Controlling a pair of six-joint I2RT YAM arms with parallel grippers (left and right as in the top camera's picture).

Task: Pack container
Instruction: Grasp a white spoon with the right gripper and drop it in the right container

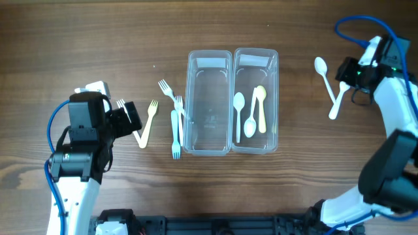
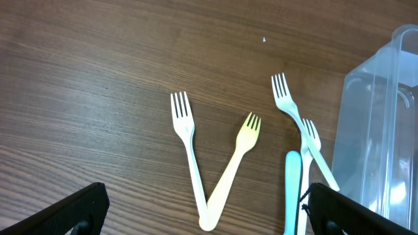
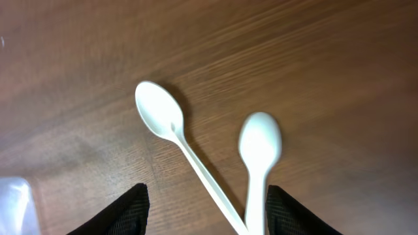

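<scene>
The container sits central on the counter, spoons in its right tub, left tub empty. The left hand hangs released over forks, the right hand released over two loose spoons. Next, probably, lower and pinch one handle.

Looked like a robotics lab bench, not a lived-in kitchen. Showed one plain wood-grain table worked by two white-and-black robot arms, a left arm and a right arm, with a loose blue cable looping off the right one. Carried black mounting hardware along the near edge. Held only staged props: plastic forks and spoons in sorted groups (forks left, loose spoons right) either side of a clear container.
</scene>
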